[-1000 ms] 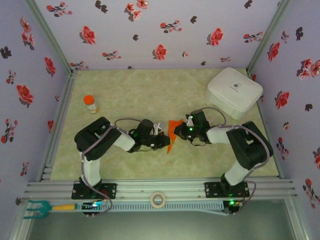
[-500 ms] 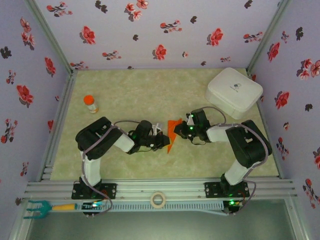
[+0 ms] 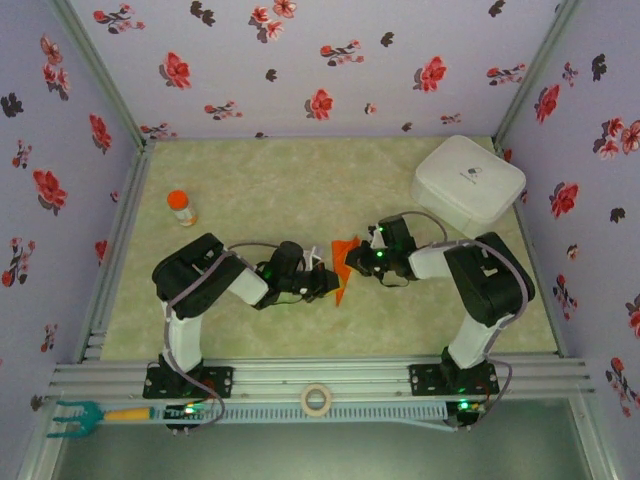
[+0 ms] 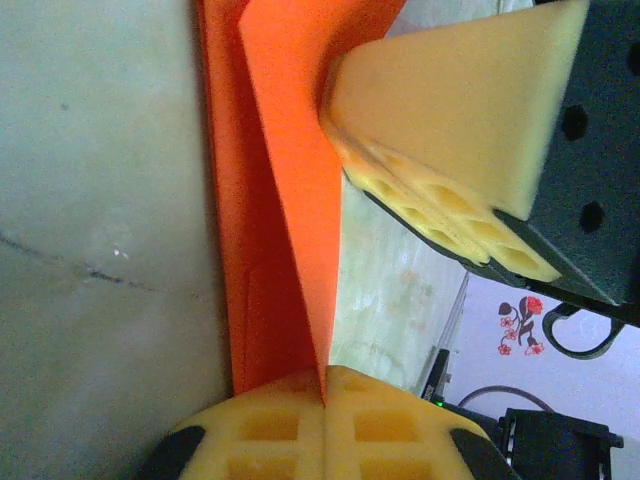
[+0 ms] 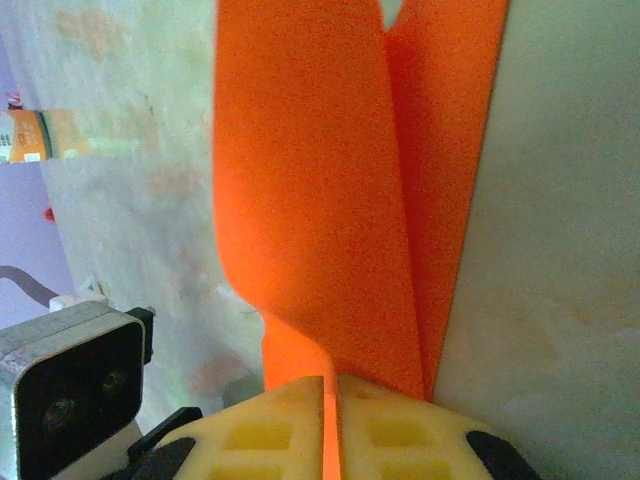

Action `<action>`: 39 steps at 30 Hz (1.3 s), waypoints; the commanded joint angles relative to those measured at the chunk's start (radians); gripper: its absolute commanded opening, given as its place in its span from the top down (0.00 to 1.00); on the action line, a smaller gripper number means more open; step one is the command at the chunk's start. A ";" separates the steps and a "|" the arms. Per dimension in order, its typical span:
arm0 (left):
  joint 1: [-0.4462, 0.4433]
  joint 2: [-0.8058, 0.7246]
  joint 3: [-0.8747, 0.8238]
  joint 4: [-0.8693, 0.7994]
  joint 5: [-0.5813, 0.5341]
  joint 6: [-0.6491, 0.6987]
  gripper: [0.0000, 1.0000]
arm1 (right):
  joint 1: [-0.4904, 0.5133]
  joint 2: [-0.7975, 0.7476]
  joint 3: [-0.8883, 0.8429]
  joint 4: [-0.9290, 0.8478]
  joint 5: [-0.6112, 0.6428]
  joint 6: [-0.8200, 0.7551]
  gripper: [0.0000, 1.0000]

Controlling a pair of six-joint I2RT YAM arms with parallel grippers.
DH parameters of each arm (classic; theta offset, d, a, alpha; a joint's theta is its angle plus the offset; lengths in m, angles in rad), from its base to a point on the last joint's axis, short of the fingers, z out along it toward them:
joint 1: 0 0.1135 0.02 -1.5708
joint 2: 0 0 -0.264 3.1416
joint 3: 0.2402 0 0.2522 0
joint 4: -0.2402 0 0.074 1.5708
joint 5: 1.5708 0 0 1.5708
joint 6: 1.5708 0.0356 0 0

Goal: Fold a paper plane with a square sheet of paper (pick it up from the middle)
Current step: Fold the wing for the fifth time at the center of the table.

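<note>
Two pinches on one sheet of paper (image 3: 343, 270), middle of the surface (image 3: 250, 190).
Your left gripper (image 4: 325, 400) and right gripper (image 5: 328, 400) each clamp the sheet from opposite sides; draw them apart unevenly and it could tear or slip loose.

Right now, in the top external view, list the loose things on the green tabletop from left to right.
orange-capped bottle → folded orange-red paper → white case
</note>
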 commanded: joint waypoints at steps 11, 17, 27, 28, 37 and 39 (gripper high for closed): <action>0.020 0.018 -0.036 -0.188 -0.071 0.033 0.90 | -0.001 0.066 0.054 -0.184 0.066 -0.075 0.89; -0.002 -0.048 0.003 -0.356 -0.058 0.108 0.82 | 0.005 0.063 0.061 -0.211 0.081 -0.077 0.89; -0.028 -0.093 0.048 -0.520 -0.041 0.188 0.99 | 0.012 0.056 0.067 -0.248 0.105 -0.082 0.90; -0.031 -0.095 0.059 -0.538 -0.034 0.199 0.97 | 0.013 0.055 0.068 -0.254 0.106 -0.084 0.90; -0.074 -0.112 0.137 -0.746 -0.043 0.292 0.87 | 0.020 0.052 0.074 -0.280 0.127 -0.089 0.90; -0.082 -0.115 0.140 -0.773 -0.051 0.303 0.93 | 0.020 0.054 0.074 -0.284 0.128 -0.090 0.90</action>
